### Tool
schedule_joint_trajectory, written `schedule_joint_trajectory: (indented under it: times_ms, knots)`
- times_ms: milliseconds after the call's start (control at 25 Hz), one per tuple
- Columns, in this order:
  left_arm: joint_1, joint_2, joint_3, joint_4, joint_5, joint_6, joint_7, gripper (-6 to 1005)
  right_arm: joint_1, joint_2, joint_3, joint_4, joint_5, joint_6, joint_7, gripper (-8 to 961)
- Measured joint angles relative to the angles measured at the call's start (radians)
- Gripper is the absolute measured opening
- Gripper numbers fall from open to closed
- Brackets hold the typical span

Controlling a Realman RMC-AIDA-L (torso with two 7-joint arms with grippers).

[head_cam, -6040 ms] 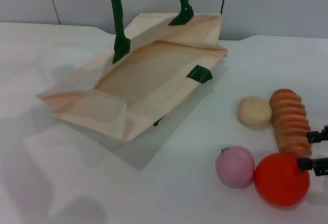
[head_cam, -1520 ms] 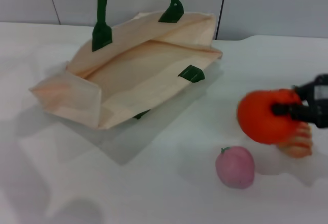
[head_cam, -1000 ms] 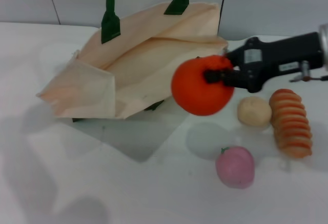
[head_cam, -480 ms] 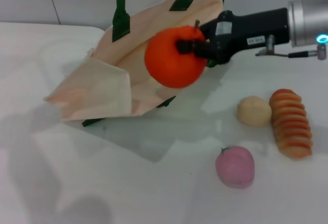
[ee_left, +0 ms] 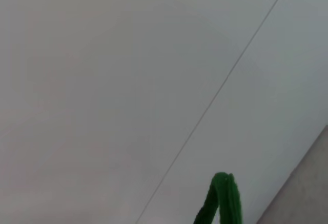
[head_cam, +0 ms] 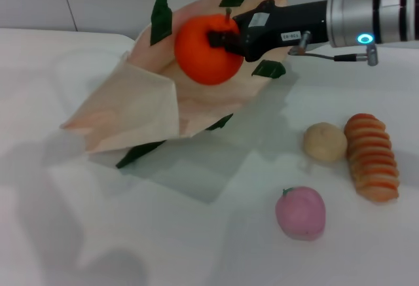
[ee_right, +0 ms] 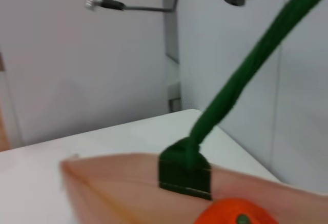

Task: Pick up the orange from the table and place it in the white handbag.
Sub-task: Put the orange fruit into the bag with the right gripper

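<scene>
One relation decides my next move: from the head camera, the orange (head_cam: 208,49) hangs over the white handbag (head_cam: 141,99), off the surface (head_cam: 98,233), with the bag's mouth below and behind it. My right gripper (head_cam: 224,37) reaches in from the right, its fingers pinching the orange, which sits just leftward of them. My left wrist camera shows only a green handle (ee_left: 220,198) (fingers unseen, so I cannot tell). My right wrist camera shows the orange's top (ee_right: 233,214) just before the bag's green tab (ee_right: 184,175).

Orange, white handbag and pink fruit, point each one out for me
orange (head_cam: 204,52), head view, middle of its front.
white handbag (head_cam: 134,106), head view, its folded-down cream side.
pink fruit (head_cam: 300,213), head view, centre of its body.
</scene>
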Motion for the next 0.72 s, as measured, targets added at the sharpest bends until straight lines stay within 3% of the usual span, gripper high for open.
schedule_joint_trajectory:
  times_ms: [720]
  knots:
    - [-0.026,0.000,0.000,0.000,-0.035,0.006,-0.007,21,0.076,0.005,-0.042,0.141,0.033,-0.334,-0.003,73]
